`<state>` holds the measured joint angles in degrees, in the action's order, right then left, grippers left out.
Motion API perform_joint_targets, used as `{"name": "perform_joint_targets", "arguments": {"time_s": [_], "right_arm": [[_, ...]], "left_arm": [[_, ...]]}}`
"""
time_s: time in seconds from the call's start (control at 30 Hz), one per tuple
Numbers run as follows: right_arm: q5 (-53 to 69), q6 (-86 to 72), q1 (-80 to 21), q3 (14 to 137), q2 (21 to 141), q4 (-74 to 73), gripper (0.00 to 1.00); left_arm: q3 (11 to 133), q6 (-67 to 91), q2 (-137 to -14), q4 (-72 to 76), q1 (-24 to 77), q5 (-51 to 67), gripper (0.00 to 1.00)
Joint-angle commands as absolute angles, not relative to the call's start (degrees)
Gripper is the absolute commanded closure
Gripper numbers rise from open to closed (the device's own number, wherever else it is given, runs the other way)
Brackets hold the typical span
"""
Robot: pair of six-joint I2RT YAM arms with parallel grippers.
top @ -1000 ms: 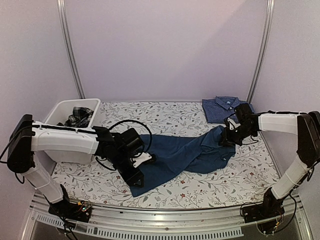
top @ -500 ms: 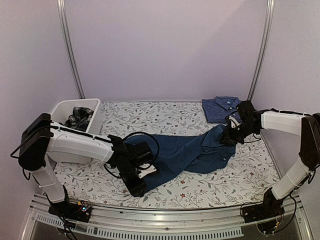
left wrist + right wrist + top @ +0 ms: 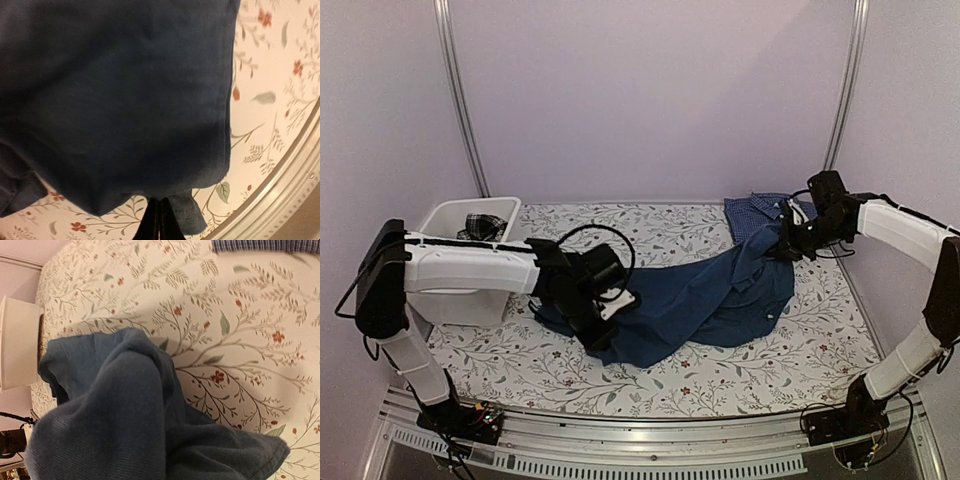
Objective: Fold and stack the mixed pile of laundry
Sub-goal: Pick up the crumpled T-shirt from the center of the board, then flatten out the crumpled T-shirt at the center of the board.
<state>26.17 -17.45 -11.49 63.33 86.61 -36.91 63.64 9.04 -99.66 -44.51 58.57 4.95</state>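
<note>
Dark blue T-shirt (image 3: 700, 300) not folded yet; left claw (image 3: 159, 210) and right claw (image 3: 785, 245) both clamped on it. Checked shirt (image 3: 752, 215) looks folded, plaid piece (image 3: 478, 226) in tub (image 3: 438, 214).

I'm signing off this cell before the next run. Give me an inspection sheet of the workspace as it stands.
Surface: floral tablecloth lying flat over the table.
Job's things: dark blue T-shirt stretched across the middle; blue-checked shirt folded at the far right; black-and-white plaid piece inside the white tub at the far left.
Clutter: nothing seen.
Grippers: left gripper shut on the T-shirt's hem; right gripper shut on its right end, holding it raised off the cloth.
Cables: black cable looping above the left wrist.
Surroundings: pale walls, two metal uprights, a metal rail along the near edge.
</note>
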Motion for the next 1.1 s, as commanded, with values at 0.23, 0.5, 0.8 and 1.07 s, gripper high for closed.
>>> {"name": "perform_joint_targets", "arguments": {"time_s": [0.23,0.5,0.8,1.07], "right_arm": [[29.37,-15.50,-7.45,93.97,82.35,-40.81,1.00],[30.28,-20.48,-7.38,92.31,75.98,-39.82,1.00],[39.98,-31.30,-10.47,49.94,61.20,-43.81,1.00],[47.32,-31.11,-13.79,33.42,63.49,-43.39,1.00]], "left_arm": [[94.97,13.69,-88.28,-41.47,40.47,0.25,1.00],[97.09,11.15,-82.74,-42.17,40.37,2.53,1.00],[72.40,13.63,-77.13,-42.95,40.51,5.51,1.00],[68.51,15.39,-85.45,-44.49,40.16,4.78,1.00]]}}
